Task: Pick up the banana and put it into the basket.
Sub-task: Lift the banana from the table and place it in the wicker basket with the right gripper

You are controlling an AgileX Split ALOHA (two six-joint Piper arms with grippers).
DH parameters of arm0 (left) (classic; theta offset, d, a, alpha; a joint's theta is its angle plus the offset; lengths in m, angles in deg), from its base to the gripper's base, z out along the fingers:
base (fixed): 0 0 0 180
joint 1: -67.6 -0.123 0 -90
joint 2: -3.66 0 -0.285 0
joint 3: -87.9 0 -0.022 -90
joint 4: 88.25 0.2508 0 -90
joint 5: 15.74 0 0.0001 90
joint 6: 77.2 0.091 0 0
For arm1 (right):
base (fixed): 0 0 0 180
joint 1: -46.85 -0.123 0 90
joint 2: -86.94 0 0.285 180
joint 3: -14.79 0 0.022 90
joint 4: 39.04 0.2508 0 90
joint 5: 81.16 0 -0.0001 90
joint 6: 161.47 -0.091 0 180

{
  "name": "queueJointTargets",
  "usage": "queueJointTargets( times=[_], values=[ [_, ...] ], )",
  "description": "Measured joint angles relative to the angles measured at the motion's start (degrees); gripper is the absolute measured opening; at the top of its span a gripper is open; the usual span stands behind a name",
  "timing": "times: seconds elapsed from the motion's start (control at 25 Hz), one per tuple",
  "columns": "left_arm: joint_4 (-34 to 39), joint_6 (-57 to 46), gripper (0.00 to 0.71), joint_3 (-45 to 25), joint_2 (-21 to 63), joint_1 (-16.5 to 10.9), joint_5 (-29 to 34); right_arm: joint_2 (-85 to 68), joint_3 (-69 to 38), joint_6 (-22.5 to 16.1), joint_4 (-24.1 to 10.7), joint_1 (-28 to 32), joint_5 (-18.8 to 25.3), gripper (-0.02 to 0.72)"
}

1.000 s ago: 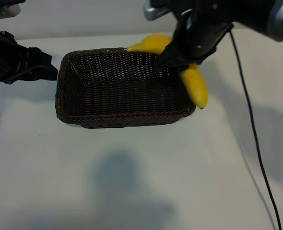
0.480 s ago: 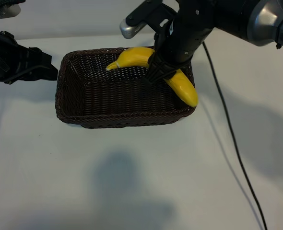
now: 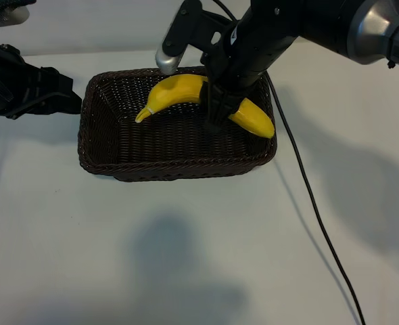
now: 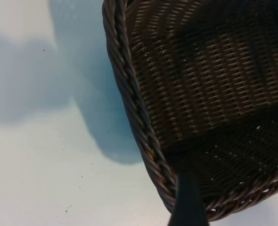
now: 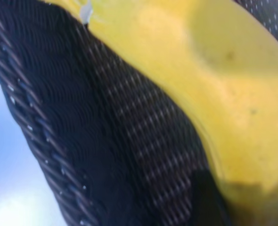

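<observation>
While the right end effector (image 3: 216, 112) grips the banana (image 3: 179, 91) over the basket (image 3: 95, 145), left end effector (image 3: 74, 101) open beside its rim, white worktop (image 3: 186, 257)

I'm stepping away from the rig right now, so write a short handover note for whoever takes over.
Right gripper: shut on the banana, holding it over the basket, with the far end near the right rim.
Left gripper: open, parked just outside the basket's left side, holding nothing.
Done: banana picked up and brought over the basket.
Left: lower it, release, and withdraw the right arm.
</observation>
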Motion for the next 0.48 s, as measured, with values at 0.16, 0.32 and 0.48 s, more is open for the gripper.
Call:
queueJointTargets(
  times=[0.16,0.32,0.48],
  values=[
    [-0.21,0.00,0.542,0.00,0.00,0.00,0.01,0.16,0.00,2.27,0.27,-1.11,-0.86,0.416],
    [-1.19,0.00,0.542,0.00,0.00,0.00,0.06,1.13,0.07,3.79,0.41,-1.51,-1.81,0.416],
    [-1.24,0.00,0.542,0.00,0.00,0.00,0.06,2.52,1.37,4.88,1.31,-1.58,-1.93,0.416]
  ],
)
